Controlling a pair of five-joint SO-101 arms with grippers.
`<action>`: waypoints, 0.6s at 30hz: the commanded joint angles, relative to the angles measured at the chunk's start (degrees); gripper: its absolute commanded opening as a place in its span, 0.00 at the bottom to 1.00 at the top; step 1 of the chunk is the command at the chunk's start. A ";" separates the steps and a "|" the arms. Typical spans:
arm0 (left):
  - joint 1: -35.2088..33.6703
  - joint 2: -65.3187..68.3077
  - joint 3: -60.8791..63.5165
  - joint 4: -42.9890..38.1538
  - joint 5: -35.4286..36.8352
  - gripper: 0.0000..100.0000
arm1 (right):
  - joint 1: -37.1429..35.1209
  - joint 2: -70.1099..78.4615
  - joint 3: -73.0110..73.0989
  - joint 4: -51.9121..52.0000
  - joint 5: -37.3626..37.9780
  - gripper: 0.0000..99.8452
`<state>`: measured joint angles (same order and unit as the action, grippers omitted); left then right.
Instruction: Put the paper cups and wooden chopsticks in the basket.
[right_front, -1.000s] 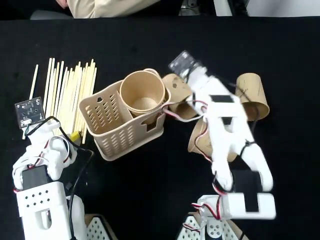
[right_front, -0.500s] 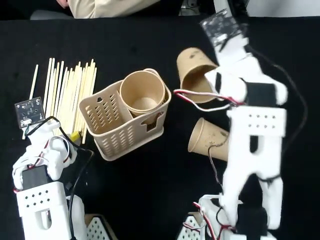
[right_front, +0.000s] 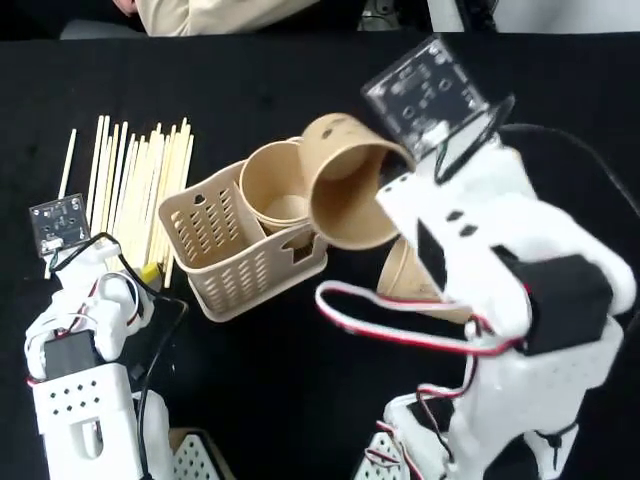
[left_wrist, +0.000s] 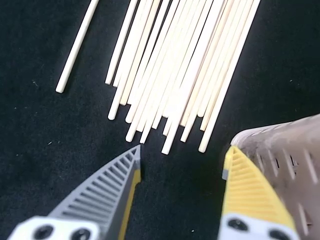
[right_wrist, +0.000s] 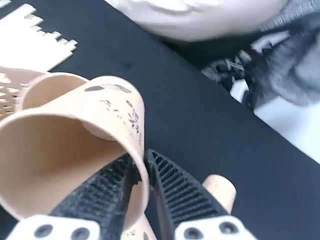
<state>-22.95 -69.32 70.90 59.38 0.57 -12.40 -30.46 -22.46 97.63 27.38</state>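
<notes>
The right gripper (right_wrist: 145, 156) is pinching the rim of a paper cup (right_wrist: 75, 135), with one finger inside and one outside. The cup hangs tipped on its side over the edge of the basket (right_front: 235, 265), close to the stacked cups (right_front: 285, 190) inside it. The pinch is only on the thin rim, so the cup could slip or bend. Tipped like this, it could bump the stacked cups and fall outside.

The left gripper (left_wrist: 183, 149) is spread wide, low by the ends of the wooden chopsticks (left_wrist: 175, 65). The held cup has little dark leaf marks, and no words can be read.
</notes>
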 joint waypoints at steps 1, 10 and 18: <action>0.04 -0.44 -0.13 -1.05 0.62 0.26 | -5.10 -1.19 -2.33 1.14 -0.53 0.01; 0.04 -0.44 -0.13 -1.05 0.62 0.26 | -11.43 1.45 -0.40 0.70 -0.53 0.01; 0.04 -0.44 -0.13 -1.05 0.62 0.26 | -11.16 9.71 -0.75 -2.55 -0.53 0.01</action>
<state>-22.95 -69.32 70.90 59.38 0.57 -22.95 -24.31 -22.37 96.84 27.38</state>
